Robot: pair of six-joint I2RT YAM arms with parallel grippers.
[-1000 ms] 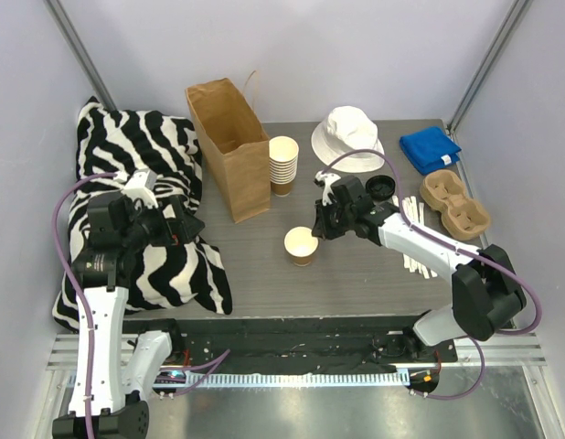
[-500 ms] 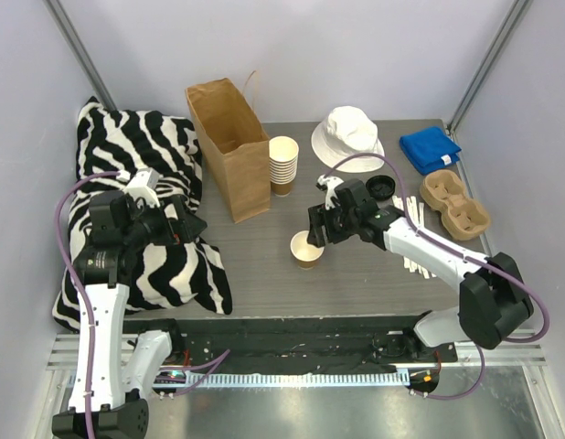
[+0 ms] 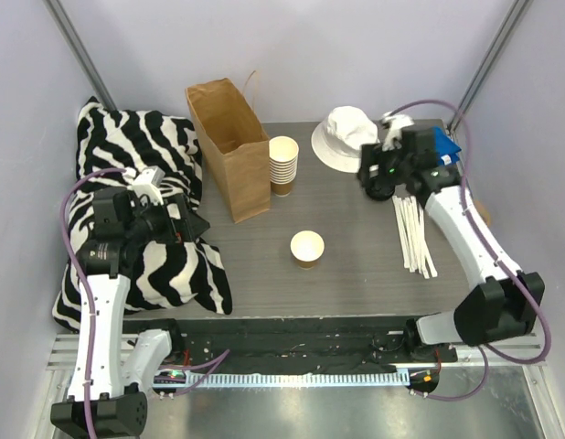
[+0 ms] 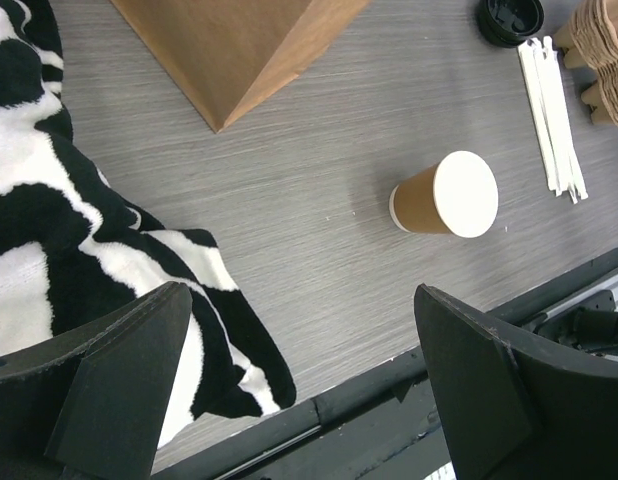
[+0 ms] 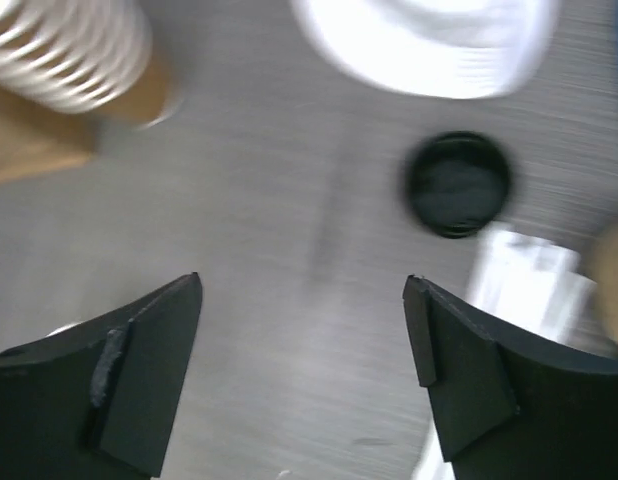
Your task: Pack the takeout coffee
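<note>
One paper cup [image 3: 307, 247] stands upright and lidless near the middle of the grey table [image 3: 356, 283], with its brown band at the bottom and its cream mouth facing up. Nothing touches it. Its black lid [image 5: 457, 185] lies flat well to the far right of it, just near the brim of a white bucket hat [image 3: 346, 137] and beside the far ends of a bundle of white sticks [image 3: 412, 233].

The right gripper [image 5: 301, 285] hangs over that far-right area, jaws spread wide and holding nothing. In its blurred wrist view the lid lies on the table beyond one fingertip, not between the fingers. A blue cloth [image 3: 447, 144] shows behind this arm, and a tan pulp tray [image 4: 604, 60] sits right of the sticks.

Left of the cup and farther back stands a stack of lidless cups [image 3: 283, 165], close beside an open brown paper bag [image 3: 229, 146]. The left gripper [image 4: 301, 300] is raised over the edge of a zebra-striped pillow [image 3: 145, 183] at the left side, its jaws also wide apart and empty.
</note>
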